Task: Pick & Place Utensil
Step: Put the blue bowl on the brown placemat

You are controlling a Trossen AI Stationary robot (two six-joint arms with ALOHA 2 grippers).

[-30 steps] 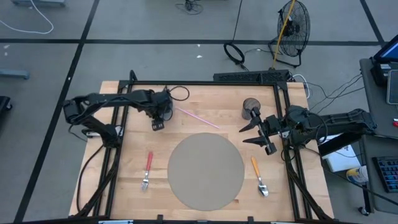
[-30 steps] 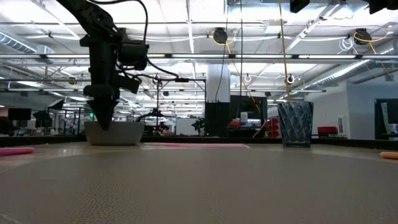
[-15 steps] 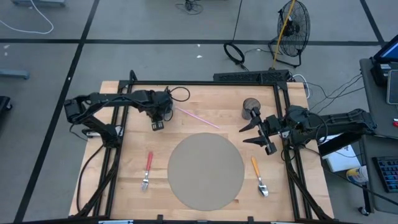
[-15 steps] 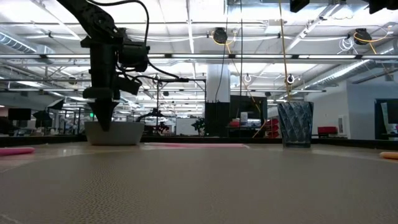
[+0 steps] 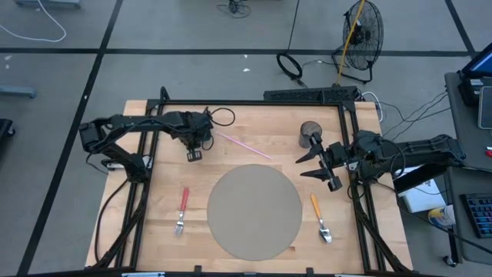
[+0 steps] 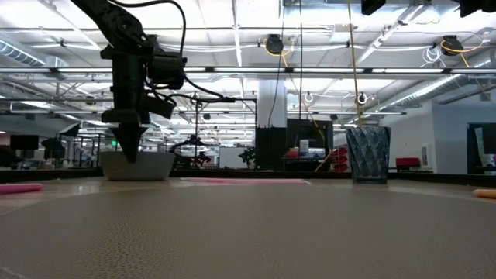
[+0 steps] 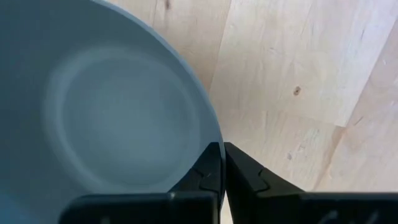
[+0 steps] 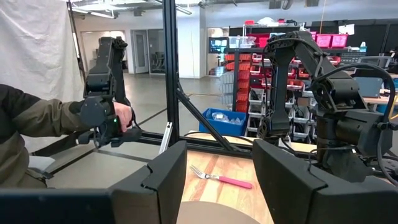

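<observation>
A white bowl (image 6: 138,165) rests by its base on the wooden table at the far left, and my left gripper (image 6: 129,155) points down, shut on its rim. In the high view the left arm (image 5: 194,152) hides the bowl. A red-handled fork (image 5: 182,209) lies left of the round grey mat (image 5: 254,209), and an orange-handled spoon (image 5: 319,217) lies to its right. My right gripper (image 5: 307,165) stands open above the table's right side, near a dark glass (image 5: 310,132), with nothing between its fingers. My left gripper pinches the bowl's rim (image 7: 217,138) between its two fingers, one finger (image 7: 208,171) inside the bowl and the other (image 7: 244,175) outside. The fingers come from above, pointing down. The bowl sits upright with its base on the table.
A pink straw (image 5: 242,144) lies on the table between the bowl and the glass (image 6: 367,153). A black frame borders the table. The right wrist view shows the fork (image 8: 221,178) and a person's hand (image 8: 121,115) on a control arm beyond the table.
My left gripper has shut on the bowl's rim while staying in place. The bowl has slid a little toward the table's left edge.
</observation>
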